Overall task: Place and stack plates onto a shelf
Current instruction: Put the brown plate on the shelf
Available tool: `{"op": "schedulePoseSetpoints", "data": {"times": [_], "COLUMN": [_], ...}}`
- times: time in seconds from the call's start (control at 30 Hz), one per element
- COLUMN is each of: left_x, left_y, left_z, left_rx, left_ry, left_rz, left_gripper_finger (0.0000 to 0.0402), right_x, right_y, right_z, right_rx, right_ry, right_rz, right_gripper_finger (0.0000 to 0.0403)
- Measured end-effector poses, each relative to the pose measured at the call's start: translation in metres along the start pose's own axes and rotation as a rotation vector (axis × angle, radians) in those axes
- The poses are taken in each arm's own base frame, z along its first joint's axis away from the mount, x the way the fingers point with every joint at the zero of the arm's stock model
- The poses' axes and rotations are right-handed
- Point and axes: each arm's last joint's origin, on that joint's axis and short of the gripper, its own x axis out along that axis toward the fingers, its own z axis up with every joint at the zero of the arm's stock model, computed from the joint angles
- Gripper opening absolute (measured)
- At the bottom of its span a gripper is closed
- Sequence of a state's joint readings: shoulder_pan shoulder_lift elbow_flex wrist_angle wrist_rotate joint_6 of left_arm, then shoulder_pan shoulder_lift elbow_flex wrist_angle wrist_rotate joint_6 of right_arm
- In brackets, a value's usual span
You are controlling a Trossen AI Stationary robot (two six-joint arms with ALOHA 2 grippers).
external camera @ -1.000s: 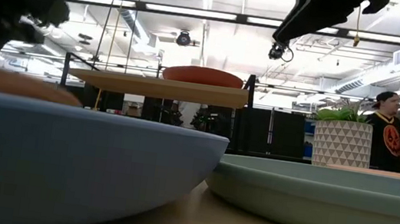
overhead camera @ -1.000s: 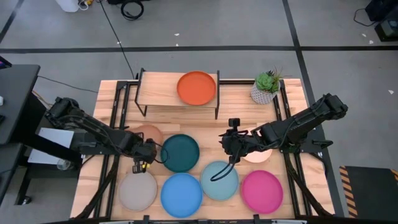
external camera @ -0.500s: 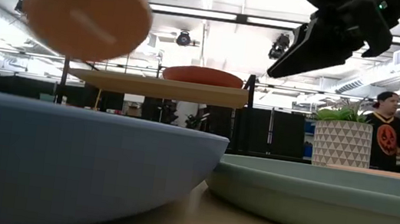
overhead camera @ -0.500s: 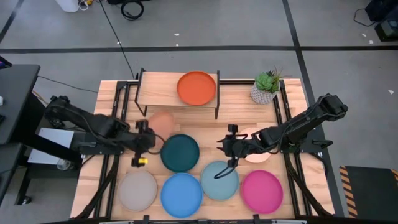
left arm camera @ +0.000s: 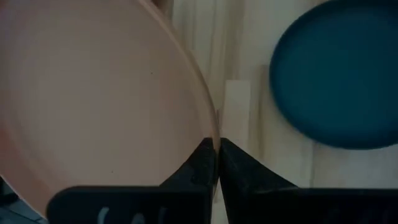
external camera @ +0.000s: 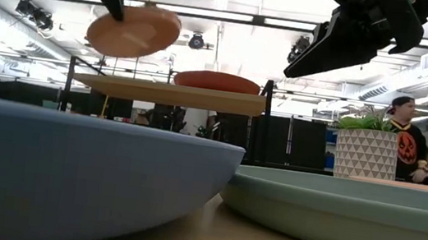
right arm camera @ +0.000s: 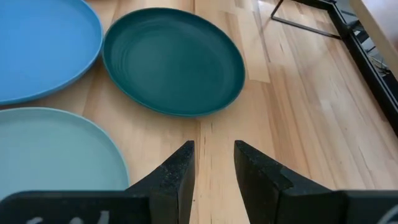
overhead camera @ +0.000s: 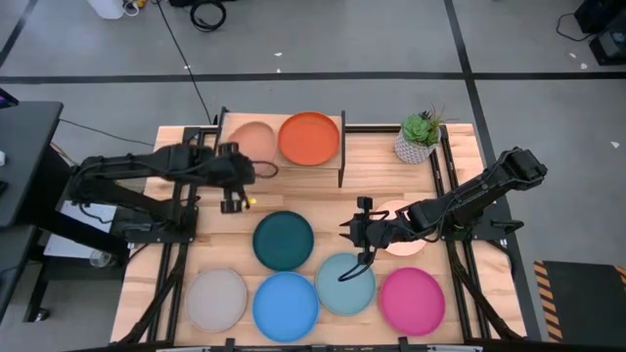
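Eight plates in all. Two are at the shelf (overhead camera: 279, 142): the orange plate (overhead camera: 309, 138) and the tan plate (overhead camera: 252, 142). Six lie below the shelf: dark teal (overhead camera: 284, 241), grey (overhead camera: 217, 299), blue (overhead camera: 286, 305), light teal (overhead camera: 345, 284), magenta (overhead camera: 412, 300), cream (overhead camera: 403, 241). One potted plant (overhead camera: 420, 136) stands beside the shelf.

We held our left gripper (overhead camera: 238, 174) raised, fingers closed on a rim; our right gripper (overhead camera: 350, 229) hovered low, fingers apart.

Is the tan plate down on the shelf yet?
No. Left gripper holds the tan plate tilted in the air above the shelf.
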State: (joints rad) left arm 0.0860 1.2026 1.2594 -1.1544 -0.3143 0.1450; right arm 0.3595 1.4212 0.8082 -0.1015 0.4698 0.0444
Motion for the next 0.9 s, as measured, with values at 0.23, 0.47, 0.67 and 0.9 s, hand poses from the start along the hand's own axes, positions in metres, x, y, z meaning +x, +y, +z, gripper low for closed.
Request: {"op": "schedulePoseSetpoints", "data": {"times": [0.23, 0.47, 0.67, 0.9], "left_x": [0.037, 0.065, 0.078, 0.079], "left_y": [0.032, 0.054, 0.064, 0.059], "left_z": [0.001, -0.002, -0.006, -0.002], "left_rx": [0.012, 0.023, 0.010, 0.062], "left_ry": [0.148, 0.257, 0.315, 0.288], "left_rz": [0.008, 0.005, -0.001, -0.039], "left_gripper_finger": [0.0020, 0.0020, 0.0020, 0.0054], "right_x": [0.000, 0.000, 0.000, 0.000], "right_y": [0.000, 0.000, 0.001, 0.001], "right_z": [0.001, 0.001, 0.001, 0.001], "right_rx": [-0.007, -0.012, -0.015, -0.015], "right_ry": [-0.006, -0.006, -0.010, -0.009], "right_rz": [0.001, 0.002, 0.021, 0.021], "right_gripper_finger": [0.0119, 0.0119, 0.0119, 0.0119]}}
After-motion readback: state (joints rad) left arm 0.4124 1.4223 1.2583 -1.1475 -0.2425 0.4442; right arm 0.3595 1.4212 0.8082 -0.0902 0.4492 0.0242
